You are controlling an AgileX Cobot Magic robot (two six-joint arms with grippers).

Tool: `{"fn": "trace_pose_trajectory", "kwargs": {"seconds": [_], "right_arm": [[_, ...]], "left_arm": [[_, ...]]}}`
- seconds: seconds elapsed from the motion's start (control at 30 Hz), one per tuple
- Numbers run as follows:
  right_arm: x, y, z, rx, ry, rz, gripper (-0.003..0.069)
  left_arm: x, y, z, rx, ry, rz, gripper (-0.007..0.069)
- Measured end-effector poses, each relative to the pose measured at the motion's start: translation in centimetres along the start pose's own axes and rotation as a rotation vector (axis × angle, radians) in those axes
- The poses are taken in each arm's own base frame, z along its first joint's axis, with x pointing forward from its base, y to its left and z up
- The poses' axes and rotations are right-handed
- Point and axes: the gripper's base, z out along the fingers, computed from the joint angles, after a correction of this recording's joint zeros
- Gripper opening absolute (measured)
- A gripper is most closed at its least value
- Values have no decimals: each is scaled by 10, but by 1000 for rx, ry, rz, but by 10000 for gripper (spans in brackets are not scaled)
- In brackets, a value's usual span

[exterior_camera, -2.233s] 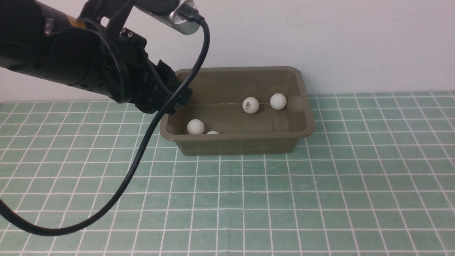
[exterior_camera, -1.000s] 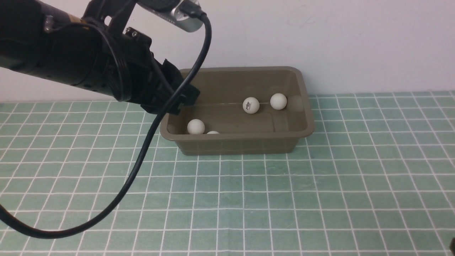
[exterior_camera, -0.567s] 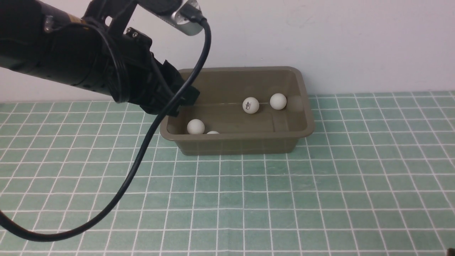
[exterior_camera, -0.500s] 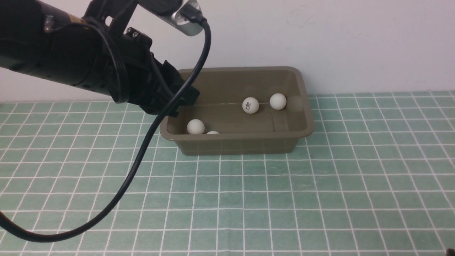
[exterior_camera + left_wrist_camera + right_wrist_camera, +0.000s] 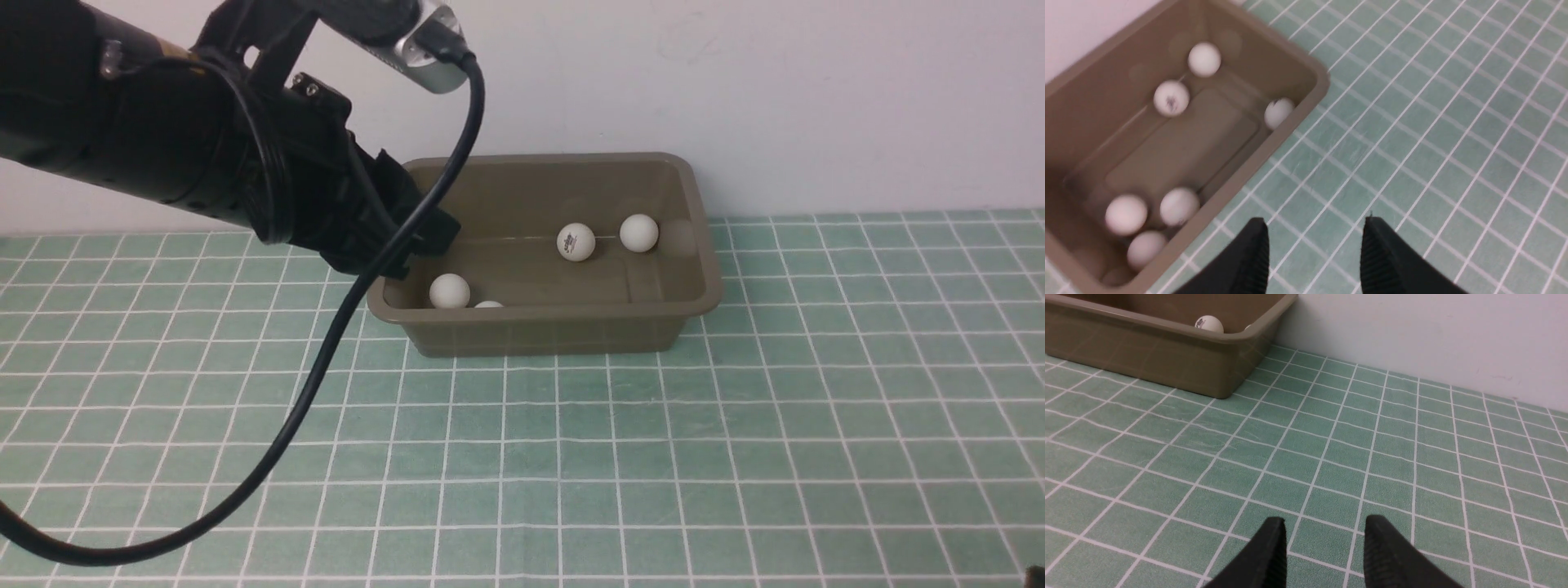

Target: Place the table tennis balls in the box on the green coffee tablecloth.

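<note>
- My left gripper [image 5: 1314, 253] has its jaws partly apart, and nothing is between them. I see only the green cloth [image 5: 1433, 122] in the gap.
- The box [image 5: 1319, 81] is ahead of these jaws and off to one side, with its long rim just beyond the tips. The jaws hang over the cloth beside the box, not over its inside.
- Six balls [image 5: 1171, 98] lie in the box. Three are in a close group at the end nearer my jaws, two are at the far end, and one is against the long wall.
- I see no ball on the cloth in any view, so I judge the task is as good as done.
- Compared with about two seconds ago, my left arm has moved only a little toward the box corner, and in the last half second my wrist has tilted slightly. The four balls seen from the front have not moved.
- My right gripper [image 5: 1323, 551] is low over bare cloth, well apart from the box. Its jaws show a gap and hold nothing.
</note>
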Motion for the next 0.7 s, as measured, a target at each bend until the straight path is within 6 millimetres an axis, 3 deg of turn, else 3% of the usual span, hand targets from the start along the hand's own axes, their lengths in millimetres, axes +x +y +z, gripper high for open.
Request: {"fn": "trace_pose_trajectory", "kwargs": {"seconds": [0.47, 0.7], "right_arm": [[0, 0, 0, 1, 0, 0, 253], [0, 0, 0, 0, -2, 3, 253]], "left_arm": [[-14, -12, -2, 144, -138, -176, 288], [-10, -8, -1, 96, -102, -93, 288]]}}
